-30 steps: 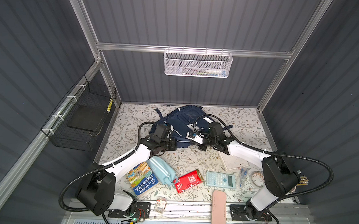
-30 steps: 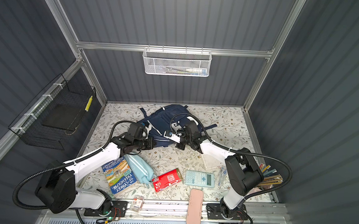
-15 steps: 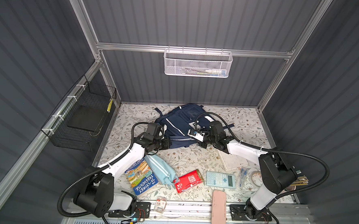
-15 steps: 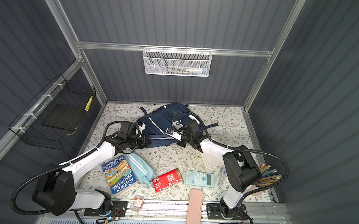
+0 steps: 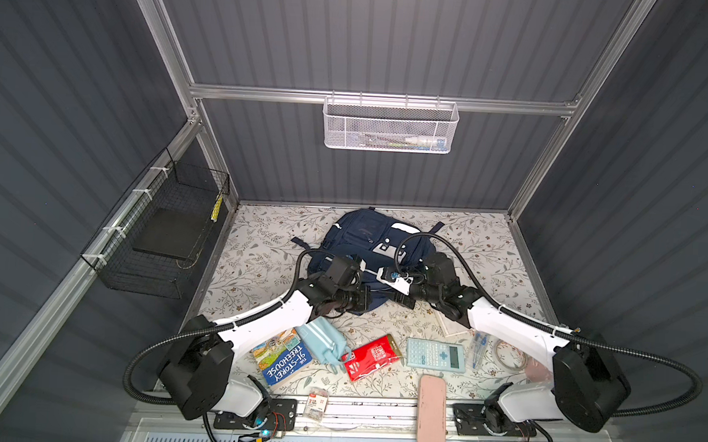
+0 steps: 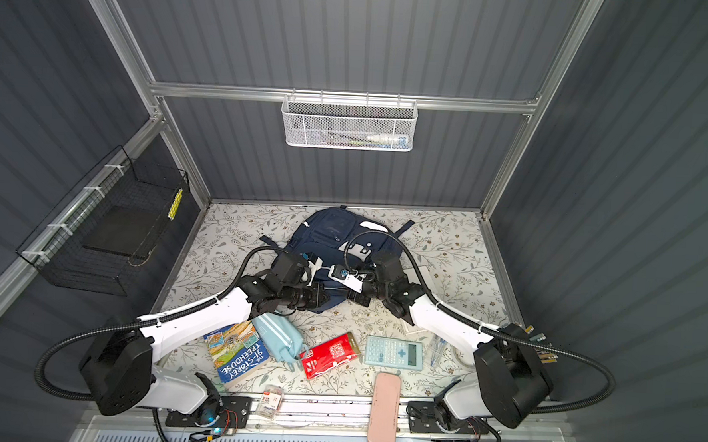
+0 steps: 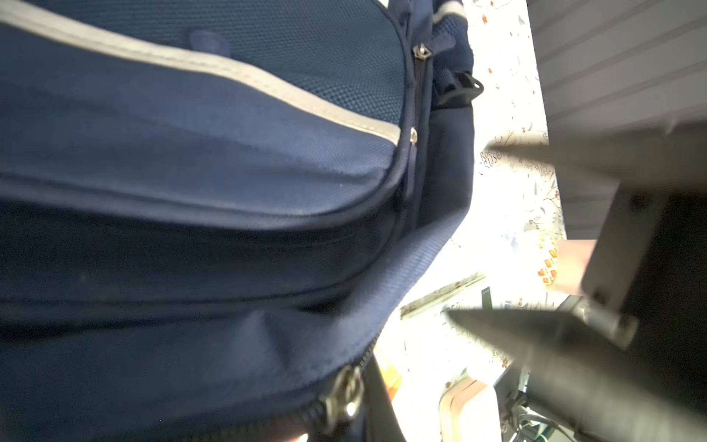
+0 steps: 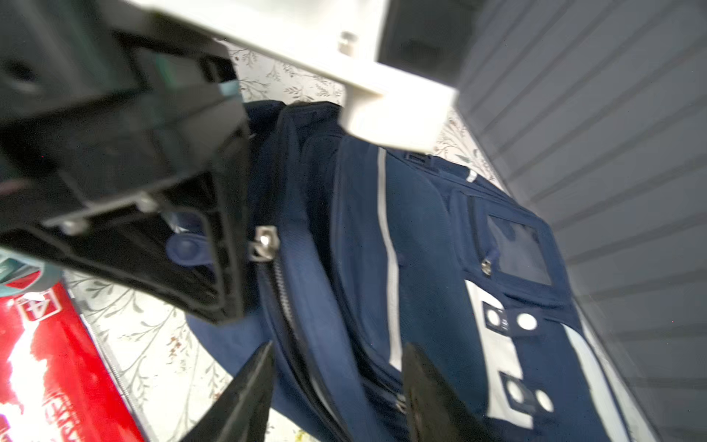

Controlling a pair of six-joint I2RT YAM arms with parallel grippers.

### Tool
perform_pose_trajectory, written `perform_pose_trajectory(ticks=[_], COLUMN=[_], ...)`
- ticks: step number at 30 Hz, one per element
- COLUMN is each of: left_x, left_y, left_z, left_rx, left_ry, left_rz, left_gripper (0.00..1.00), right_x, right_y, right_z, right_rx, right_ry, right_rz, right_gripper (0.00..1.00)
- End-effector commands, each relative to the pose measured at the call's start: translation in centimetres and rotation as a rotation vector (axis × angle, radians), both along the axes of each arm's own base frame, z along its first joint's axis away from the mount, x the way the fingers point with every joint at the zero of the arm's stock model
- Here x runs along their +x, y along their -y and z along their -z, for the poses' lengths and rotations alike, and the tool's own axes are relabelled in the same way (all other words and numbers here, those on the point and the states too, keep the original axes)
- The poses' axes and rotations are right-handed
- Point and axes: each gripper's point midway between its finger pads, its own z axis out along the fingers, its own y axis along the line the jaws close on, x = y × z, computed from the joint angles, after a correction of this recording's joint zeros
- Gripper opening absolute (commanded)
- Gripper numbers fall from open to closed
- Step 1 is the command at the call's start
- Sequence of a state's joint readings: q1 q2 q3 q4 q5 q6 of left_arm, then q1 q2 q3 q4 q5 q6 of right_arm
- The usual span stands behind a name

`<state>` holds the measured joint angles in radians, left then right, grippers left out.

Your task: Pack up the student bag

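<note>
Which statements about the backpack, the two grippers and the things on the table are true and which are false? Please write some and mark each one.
1. The backpack lies at the back of the table. True.
2. The right gripper is shut on the red packet. False: it is open at the backpack; the packet lies free.
3. The left gripper is shut at a zip of the backpack. True; it seems to hold the zip tab.
4. The book is inside the backpack. False: it lies on the table beside the blue pouch.
</note>
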<state>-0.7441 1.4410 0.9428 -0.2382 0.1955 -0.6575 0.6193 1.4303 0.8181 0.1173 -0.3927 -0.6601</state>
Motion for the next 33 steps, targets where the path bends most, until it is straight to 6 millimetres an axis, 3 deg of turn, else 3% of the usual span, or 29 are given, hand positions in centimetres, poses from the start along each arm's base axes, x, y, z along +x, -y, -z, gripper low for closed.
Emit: perform_pose_trajectory(ticks=[1, 3, 5, 7, 8, 11, 15, 19, 24, 27, 29, 31, 33], left_x=[1.9, 2.0, 1.8, 1.8, 1.9, 2.6, 4.6, 6.7, 7.7, 7.3, 6.4, 5.3, 4.1], left_y=[2.0, 1.8, 1.7, 0.9, 0.3, -1.7, -5.4, -10.5, -13.8, -14.3, -13.5, -12.1, -9.9], left_z=[-4.3, -4.5, -4.3, -3.6, -3.2, -1.7, -1.3, -1.1, -0.5, -0.2, -0.8, -2.0, -2.8], left_rx=[-0.117, -0.108, -0.092, -0.049, -0.024, 0.022, 0.015, 0.113, 0.109, 0.133, 0.085, 0.024, 0.004], left_ry=[0.085, 0.092, 0.087, 0.089, 0.089, 0.091, 0.061, 0.072, 0.048, 0.034, 0.025, 0.034, 0.038], left_rz=[-0.002, -0.003, 0.003, -0.011, -0.020, -0.083, -0.161, -0.225, -0.248, -0.238, -0.214, -0.194, -0.152], left_gripper=[0.00, 0.00, 0.00, 0.00, 0.00, 0.00, 0.00, 0.00, 0.00, 0.00, 0.00, 0.00, 0.00], right_x=[-0.2, 0.3, 0.8, 1.4, 1.5, 0.8, 0.5, 0.9, 2.6, 5.6, 6.8, 7.4, 8.1], right_y=[0.0, -0.6, -0.8, -0.2, 0.1, 0.8, 2.3, 3.0, 3.9, 5.2, 5.4, 4.8, 4.5], right_z=[3.1, 3.6, 4.1, 4.6, 4.6, 4.9, 5.9, 5.1, 4.2, 4.4, 4.3, 3.8, 3.5], right_rx=[-0.017, -0.004, -0.021, -0.065, -0.075, -0.105, -0.203, -0.198, -0.179, -0.198, -0.208, -0.192, -0.186], right_ry=[-0.103, -0.098, -0.089, -0.072, -0.062, -0.035, -0.027, 0.006, 0.049, 0.079, 0.092, 0.117, 0.114], right_rz=[0.033, 0.037, 0.055, 0.086, 0.090, 0.065, 0.046, 0.063, 0.094, 0.186, 0.212, 0.204, 0.211], right_gripper=[0.55, 0.51, 0.39, 0.06, 0.00, 0.00, 0.00, 0.00, 0.00, 0.00, 0.00, 0.00, 0.06])
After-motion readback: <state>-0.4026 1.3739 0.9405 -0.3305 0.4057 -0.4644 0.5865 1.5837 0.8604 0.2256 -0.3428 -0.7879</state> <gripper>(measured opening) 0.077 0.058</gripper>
